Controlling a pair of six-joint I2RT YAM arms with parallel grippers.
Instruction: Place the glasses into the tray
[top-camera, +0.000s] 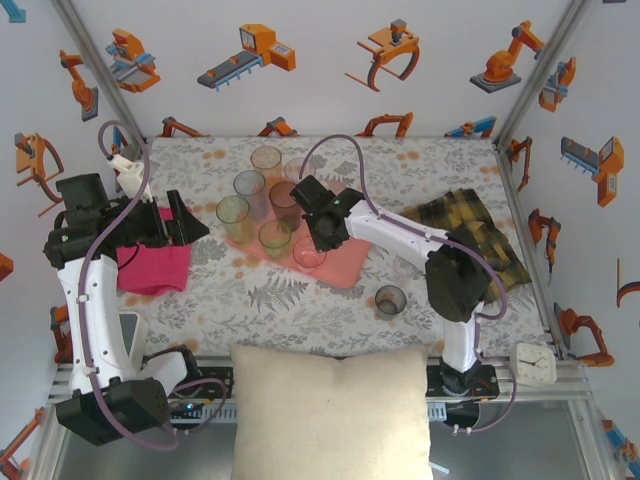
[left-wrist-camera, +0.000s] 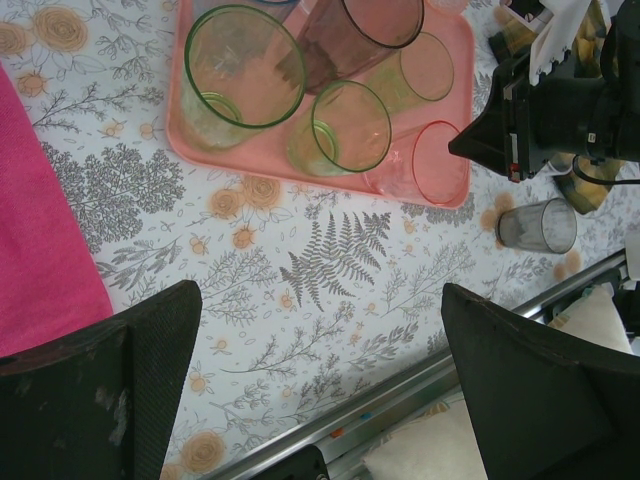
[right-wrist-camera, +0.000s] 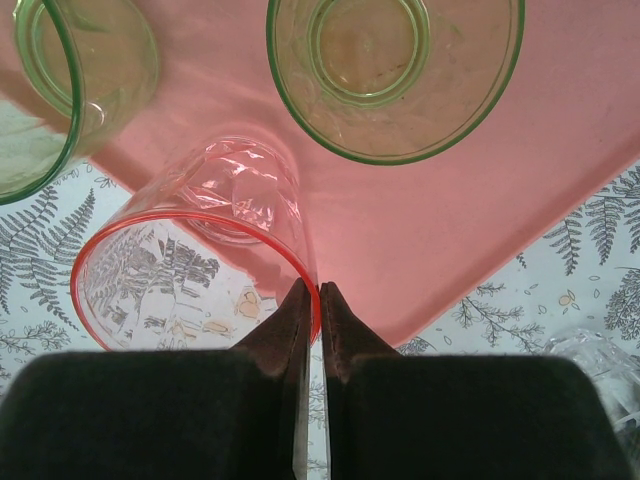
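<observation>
Here, table (top-camera: 300, 310): grey floral cover, with everything below resting on it.
Cushion (top-camera: 330, 410): cream, at 6 o'clock from the tray, at the near edge between the arm bases.
Tray (top-camera: 345, 265): salmon-pink, mid-table, set at an angle.
Plaid cloth (top-camera: 480, 225): yellow-black, at 3 o'clock from the tray, partly under the right arm.
Magenta cloth (top-camera: 155, 265): at 9 o'clock from the tray, below the left gripper.
Left gripper (left-wrist-camera: 318, 295): jaws wide with nothing between them, hanging over the table beside the magenta cloth, apart from the tray.
Right gripper (right-wrist-camera: 312, 290): jaws narrow, pinched on the pink glass with its rim between the two fingers.
Green glass (top-camera: 233, 212): upright on the tray, at its 9 o'clock end.
Second green glass (top-camera: 274, 237): upright on the tray, just beside the pink glass.
Pink glass (right-wrist-camera: 190, 270): upright, base on the tray close to its 5 o'clock edge.
Grey glass (top-camera: 390, 300): upright on the table, off the tray at 4 o'clock from it.
</observation>
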